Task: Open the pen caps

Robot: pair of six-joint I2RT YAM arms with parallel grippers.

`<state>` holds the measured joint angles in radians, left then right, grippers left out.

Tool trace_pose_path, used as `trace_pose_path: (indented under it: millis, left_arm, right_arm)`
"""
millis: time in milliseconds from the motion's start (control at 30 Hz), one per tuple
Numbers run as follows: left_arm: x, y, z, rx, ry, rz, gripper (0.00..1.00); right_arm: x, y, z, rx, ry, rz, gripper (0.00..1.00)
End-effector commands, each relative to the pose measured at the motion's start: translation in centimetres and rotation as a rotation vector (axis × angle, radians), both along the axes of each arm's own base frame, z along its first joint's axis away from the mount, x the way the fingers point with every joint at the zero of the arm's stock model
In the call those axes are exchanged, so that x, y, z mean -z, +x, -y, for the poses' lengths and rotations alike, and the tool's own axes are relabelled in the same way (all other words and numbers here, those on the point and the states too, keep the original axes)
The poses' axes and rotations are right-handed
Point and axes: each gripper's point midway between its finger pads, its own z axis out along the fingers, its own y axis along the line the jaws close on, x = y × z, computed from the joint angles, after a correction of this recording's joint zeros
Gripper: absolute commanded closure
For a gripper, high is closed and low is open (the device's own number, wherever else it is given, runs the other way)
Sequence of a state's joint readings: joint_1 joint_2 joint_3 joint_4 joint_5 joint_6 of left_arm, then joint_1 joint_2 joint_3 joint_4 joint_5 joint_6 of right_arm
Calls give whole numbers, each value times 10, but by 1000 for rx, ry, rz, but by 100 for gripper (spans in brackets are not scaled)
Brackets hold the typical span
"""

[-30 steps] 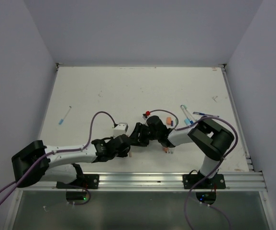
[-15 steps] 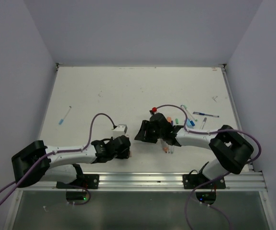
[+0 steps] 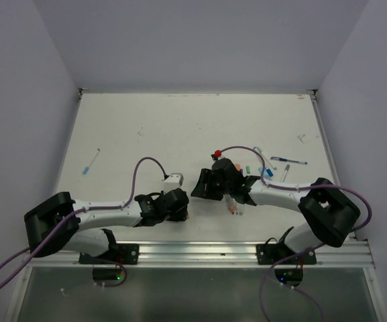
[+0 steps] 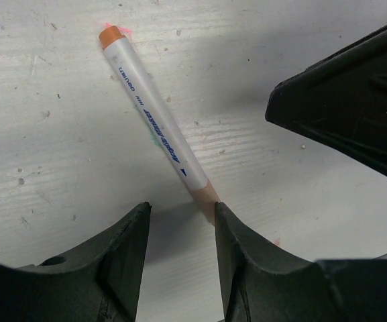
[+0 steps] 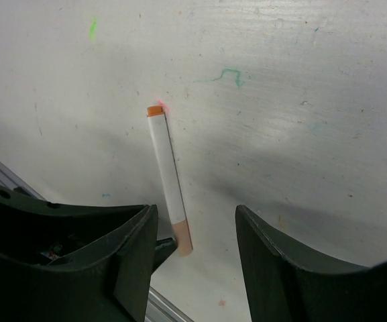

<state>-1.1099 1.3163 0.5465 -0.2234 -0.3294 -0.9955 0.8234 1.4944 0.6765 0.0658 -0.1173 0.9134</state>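
Both tools low over bench (image 3: 180,121), white, scuffed, w/ ink marks.

L tool (image 4: 180,213): parted partway, gripping nothing. Just ahead of its fingers (image 4: 241,258), flat on bench: pen (image 4: 154,114), white barrel w/ blue print, orange plug at far end, peach section at near end. Near end right at tip of one finger; touching or not, can't tell. Pink smear on bench beside plug. Upper right of L wrist view: black bulk, prob. other tool, apart from pen.

R tool (image 5: 194,209): parted approx halfway, empty, bare bench showing in the gap. Same pen in R wrist view, ahead of tool and nearer one finger, peach end toward tool, plug away. Dark tip next to peach end, prob. L tool's finger.

From top: tools close together at centre-front of bench, tips facing, not touching.

Caps off to R of R tool, past its forearm: green cap (image 3: 246,168) and blue cap (image 3: 265,172) loose on bench, near each other, beside some thin pens. Orange bit (image 3: 233,207) just beside R forearm, maybe a cap; too small to tell. Far L of bench: lone pen (image 3: 91,162) w/ blue near end, well apart from both tools.
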Motion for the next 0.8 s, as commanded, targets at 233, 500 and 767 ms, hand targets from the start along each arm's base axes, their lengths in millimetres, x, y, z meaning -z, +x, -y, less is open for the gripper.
trace_pose_path:
  millis: [233,500,767]
  left_arm:
    - [1,-2,13,-18,-9,-36,51]
    - [21,-10,10,-17,95,-87,50]
    - [47,-33,-16,-32,292,-106,51]
  right_arm:
    - [-9,1,9,10,2,46,46]
    - [-14,-3,16,16,-2,58,46]
    - [-23,-3,23,28,-7,87,46]
